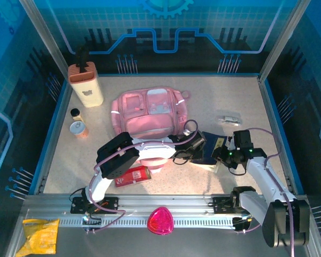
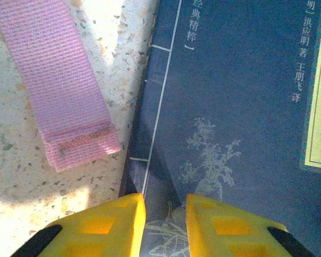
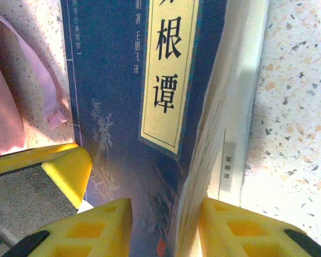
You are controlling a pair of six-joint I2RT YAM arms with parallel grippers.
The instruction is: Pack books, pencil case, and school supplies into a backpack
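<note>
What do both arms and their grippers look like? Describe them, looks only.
Left arm and right arm: white tubular links, black joint housings, lilac cables looping alongside. A green light glows on the right wrist. Left gripper and right gripper: blocky yellow fingers with square recesses, black at the base.

A dark navy book (image 3: 117, 107) lies on the speckled tabletop (image 3: 294, 96). A cream title label (image 3: 168, 80) with black Chinese characters sits on its cover, and a pale plant drawing is printed beside the label. The thick white page edges face the right side. A narrow white strip with small characters shows just under them. The right gripper (image 3: 166, 219) sits at the book's near end, one yellow finger over the cover and the other beside the pages; whether they pinch is unclear. To the left a grey-padded yellow finger (image 3: 43, 179) from the other arm rests at the cover's edge. Beyond it, a pink strap (image 3: 43, 85) trails from the pink backpack (image 3: 0, 123).
</note>
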